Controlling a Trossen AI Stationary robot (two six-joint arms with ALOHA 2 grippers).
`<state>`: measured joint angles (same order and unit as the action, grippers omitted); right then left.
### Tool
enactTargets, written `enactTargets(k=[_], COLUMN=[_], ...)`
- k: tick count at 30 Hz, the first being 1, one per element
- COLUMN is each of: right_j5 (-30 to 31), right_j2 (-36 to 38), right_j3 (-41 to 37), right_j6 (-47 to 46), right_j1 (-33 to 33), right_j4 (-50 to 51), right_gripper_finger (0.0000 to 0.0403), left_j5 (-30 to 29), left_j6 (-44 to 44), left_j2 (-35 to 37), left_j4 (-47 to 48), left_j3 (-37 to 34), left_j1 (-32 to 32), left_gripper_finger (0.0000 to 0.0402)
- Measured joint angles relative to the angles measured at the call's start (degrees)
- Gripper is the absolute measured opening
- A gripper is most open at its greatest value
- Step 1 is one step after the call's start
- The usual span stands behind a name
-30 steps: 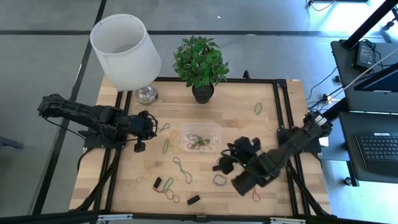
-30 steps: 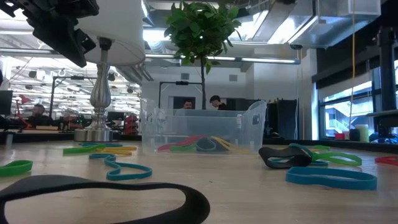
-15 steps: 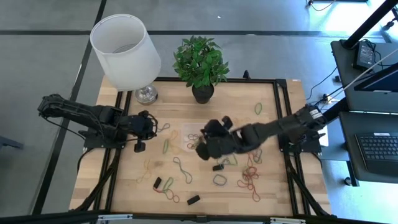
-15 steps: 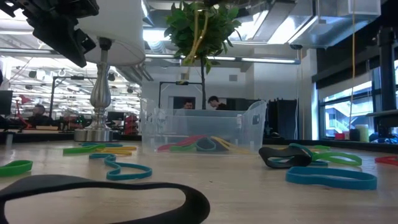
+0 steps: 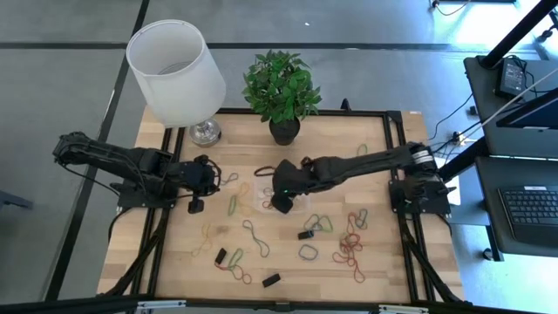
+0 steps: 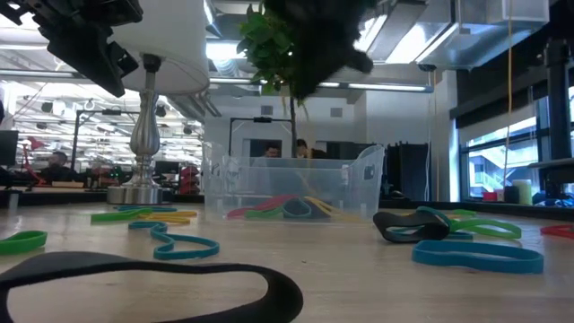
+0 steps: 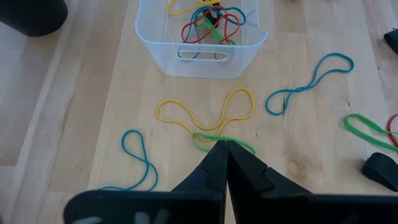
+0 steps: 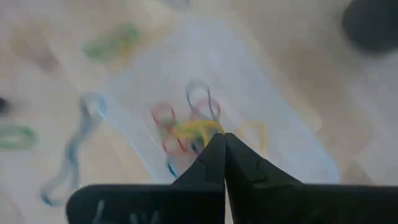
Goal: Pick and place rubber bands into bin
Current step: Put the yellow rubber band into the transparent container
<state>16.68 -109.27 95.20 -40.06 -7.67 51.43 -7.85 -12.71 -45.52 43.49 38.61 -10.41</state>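
Note:
The clear bin (image 5: pixel 260 202) sits mid-table with red, yellow, green and blue rubber bands (image 7: pixel 208 22) inside. My right gripper (image 5: pixel 279 199) hovers over it, shut, with a yellow band (image 8: pixel 194 128) at its fingertips. More bands lie loose on the wood: a red cluster (image 5: pixel 349 249), a blue one (image 5: pixel 253 234), and a yellow one (image 7: pixel 205 115) beside the bin's handle wall. My left gripper (image 7: pixel 224 144) is shut and raised to the left of the bin, above a green band (image 7: pixel 211 138). It shows high in the low view (image 6: pixel 90 40). My right gripper pinches a yellow rubber band (image 8: pixel 194 128) between its shut fingertips (image 8: pixel 214 149), coming from above and slanting toward the table's left. The band is lifted over the bin's inside. Blur hides which part of the loop is caught.
A white-shaded lamp (image 5: pixel 174 70) and a potted plant (image 5: pixel 281 87) stand along the far edge. Small black pieces (image 5: pixel 271 280) (image 5: pixel 221 255) (image 5: pixel 305 234) lie among the loose bands near the front. A black band (image 6: pixel 134 283) lies close to the low camera. People sit in the room beyond.
My right gripper has swung from the table's near right part toward the far left and now hangs over the bin, staying shut. It has carried the yellow band, which dangled below it half a second ago. The red bands that it covered now show.

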Motion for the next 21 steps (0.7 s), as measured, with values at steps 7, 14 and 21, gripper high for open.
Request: enactTargets(k=[7,14,21], right_j5=[-10.53,-15.66,-16.92], right_j2=[-7.21,-11.50,-14.78], right_j3=[-0.07,-0.04,-0.02], right_j6=[-1.09,-3.22,-3.26], right_j1=[2.49,4.38,4.35], right_j4=[1.14,0.52,0.32], right_gripper_finger=[0.0000,0.0000,0.0000], left_j5=[-0.12,-1.66,-1.66], left_j6=[1.57,2.10,2.08], left_j2=[0.00,0.00,0.00], left_j4=[0.02,0.02,0.01], left_j3=[0.00,0.00,0.00], left_j1=[0.00,0.00,-0.01], left_gripper_finger=[0.0003,0.0003,0.0001])
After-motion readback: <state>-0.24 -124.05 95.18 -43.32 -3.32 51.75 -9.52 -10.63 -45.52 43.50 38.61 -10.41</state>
